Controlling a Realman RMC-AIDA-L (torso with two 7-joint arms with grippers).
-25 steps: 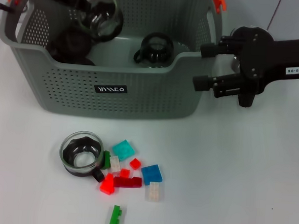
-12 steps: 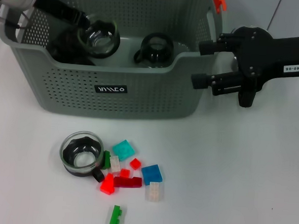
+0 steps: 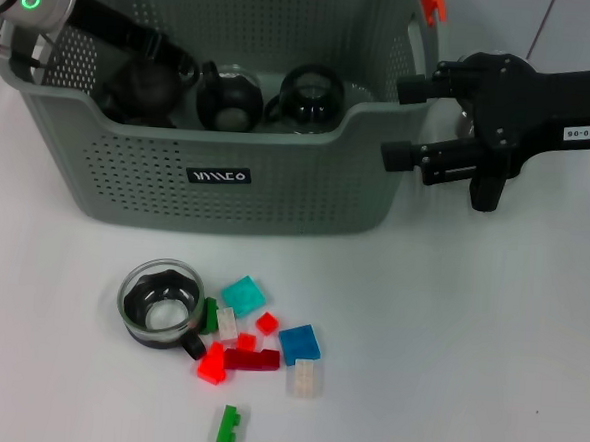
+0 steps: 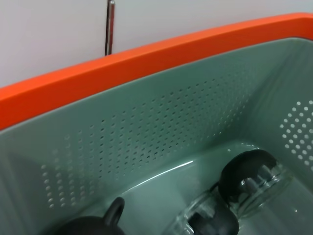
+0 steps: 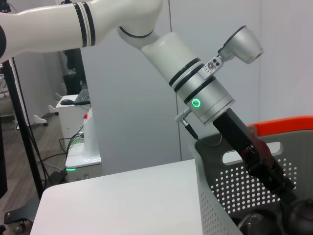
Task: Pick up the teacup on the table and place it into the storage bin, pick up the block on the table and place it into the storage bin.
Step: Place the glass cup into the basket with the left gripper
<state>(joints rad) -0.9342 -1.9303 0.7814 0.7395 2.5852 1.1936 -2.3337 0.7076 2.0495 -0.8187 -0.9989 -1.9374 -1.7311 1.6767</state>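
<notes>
A plain white counter (image 3: 488,343) filled the head view; in the right wrist view a pale grey wall (image 5: 132,112) stood behind it; beside the counter a small white cart (image 5: 80,127) carried cables and a green light; a black pole (image 5: 22,127) rose over grey floor (image 5: 49,142).

A grey-green storage bin (image 3: 228,177) holds three dark teacups, the left gripper (image 3: 170,53) reaching among them. The right gripper (image 3: 406,123) hovers open beside its right wall. Nearer, another teacup (image 3: 160,303) touches scattered blocks (image 3: 257,344).
</notes>
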